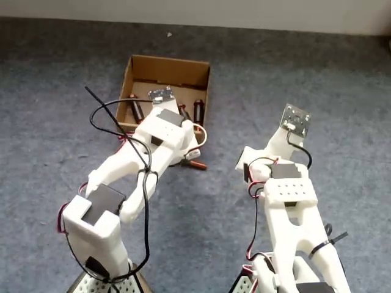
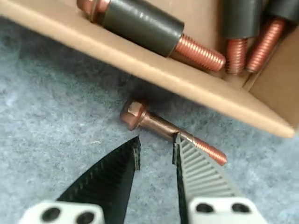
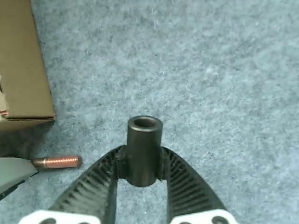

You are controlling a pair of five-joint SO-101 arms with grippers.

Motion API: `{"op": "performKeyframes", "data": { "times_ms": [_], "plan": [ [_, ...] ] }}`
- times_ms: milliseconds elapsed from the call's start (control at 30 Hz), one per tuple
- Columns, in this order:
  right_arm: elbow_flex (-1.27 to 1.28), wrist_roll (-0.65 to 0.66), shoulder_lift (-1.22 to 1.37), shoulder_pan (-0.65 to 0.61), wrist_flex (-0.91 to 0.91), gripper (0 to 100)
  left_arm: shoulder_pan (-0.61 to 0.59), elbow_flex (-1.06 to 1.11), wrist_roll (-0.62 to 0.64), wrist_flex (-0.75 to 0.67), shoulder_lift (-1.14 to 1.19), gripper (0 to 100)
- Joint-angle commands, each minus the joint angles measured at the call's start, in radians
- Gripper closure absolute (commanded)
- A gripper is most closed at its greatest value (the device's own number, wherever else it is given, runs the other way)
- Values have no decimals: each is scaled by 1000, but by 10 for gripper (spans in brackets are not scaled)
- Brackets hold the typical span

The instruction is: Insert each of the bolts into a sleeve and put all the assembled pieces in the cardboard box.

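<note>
The left pincer (image 2: 156,140) stands open, low over the grey surface (image 2: 51,93). A loose copper bolt (image 2: 156,125) lies flat there, just outside the near wall of the cardboard box (image 2: 154,77). The pale finger overlaps the shank near where the thread begins, and the dark finger sits apart from the bolt, toward its head. The right pincer (image 3: 140,161) is clamped on a black sleeve (image 3: 144,144), held off the surface with its open bore showing, beside the box and not over it. Several sleeved bolts (image 2: 142,23) lie inside the box. The step in hand appears to be picking up the bolt for insertion. The bolt lies slantwise across the fingertips, not between them, so the left arm would do well to square up and bring the shank into the gap before closing. A grip close to the head would leave the threaded end free to enter the bore. The cardboard wall is just beyond the bolt and a finger could catch it. The round shank may also roll under a one-sided push.
</note>
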Motion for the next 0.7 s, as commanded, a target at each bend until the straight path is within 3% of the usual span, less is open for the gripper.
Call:
{"op": "performKeyframes", "data": {
  "times_ms": [0, 667],
  "plan": [
    [-7, -2, -39, 4, -18, 994, -1, -58, 11, 3, 53, 848],
    [-5, 37, -38, 4, -18, 994, -111, -97, 6, 29, 142, 848]
  ]
}}
